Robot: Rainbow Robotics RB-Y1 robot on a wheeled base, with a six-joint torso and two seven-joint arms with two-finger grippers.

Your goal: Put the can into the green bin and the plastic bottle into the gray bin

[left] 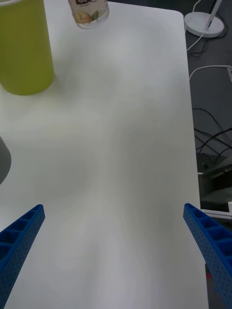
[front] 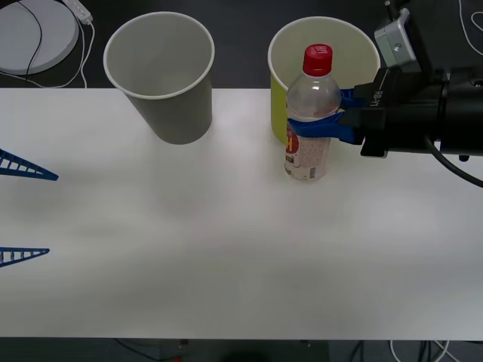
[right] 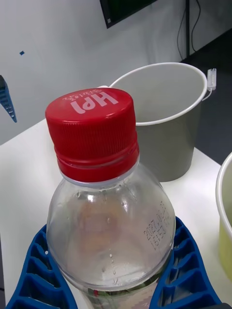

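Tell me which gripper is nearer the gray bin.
Right, narrowly. The left gripper waits open at the table's left edge, apart from the gray bin. The right gripper clamps the plastic bottle beside the green bin.

1. The red cap (right: 92,133) of the plastic bottle (right: 111,231) bears raised white letters "HPI", seen upside down, with a smaller line beside them too small to read.
2. Dark printed code on the bottle's clear shoulder is illegible.
3. The bottle's label (front: 306,157) shows red lettering, unreadable.
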